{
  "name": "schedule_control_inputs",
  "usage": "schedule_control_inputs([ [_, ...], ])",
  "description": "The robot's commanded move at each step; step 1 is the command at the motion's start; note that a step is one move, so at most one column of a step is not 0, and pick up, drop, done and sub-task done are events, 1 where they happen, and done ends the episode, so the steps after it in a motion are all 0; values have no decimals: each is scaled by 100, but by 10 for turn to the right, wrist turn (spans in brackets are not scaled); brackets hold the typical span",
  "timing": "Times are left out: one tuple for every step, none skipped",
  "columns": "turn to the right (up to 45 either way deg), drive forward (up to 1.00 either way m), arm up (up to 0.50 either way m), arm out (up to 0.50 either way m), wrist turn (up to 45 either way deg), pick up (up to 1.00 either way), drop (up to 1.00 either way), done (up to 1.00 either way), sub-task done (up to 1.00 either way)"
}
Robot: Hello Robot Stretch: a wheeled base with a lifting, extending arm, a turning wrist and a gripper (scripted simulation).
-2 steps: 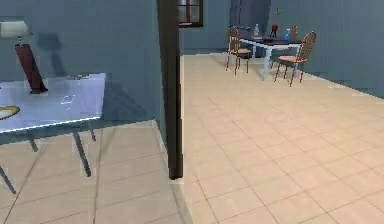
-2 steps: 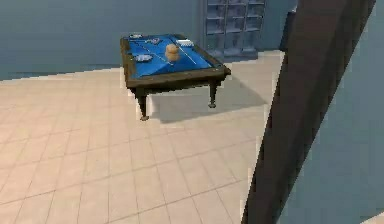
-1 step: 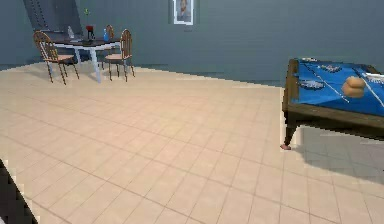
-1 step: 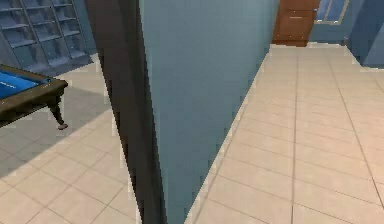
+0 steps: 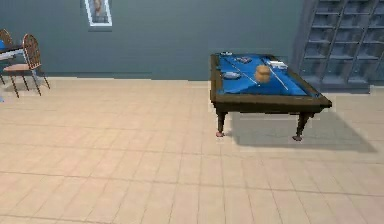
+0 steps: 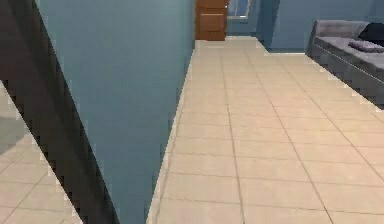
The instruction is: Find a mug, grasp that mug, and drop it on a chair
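Blue-topped pool table (image 5: 270, 100) on matte tan floor tiles (image 5: 120, 150).
Low and rectangular, with a dark wood rim and turned legs; on the flat blue top, a tan blob (image 5: 263, 73), squat and rounded, too small to call a mug, near a pale flat disc (image 5: 232, 75). Spindle-backed wooden chair (image 5: 30, 58) well apart, at the forward view's left. Cannot tell the hand's state.

Tiled floor (image 5: 120, 150) is viewed ahead and downward, a blue-topped table (image 5: 265, 101) distant at one o'clock. Sideways, a teal wall (image 6: 125, 90) is met close at ten o'clock; the tiling is shared.
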Motion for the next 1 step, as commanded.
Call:
schedule_control_inputs([
  [0,55,0,0,0,0,0,0,0],
])
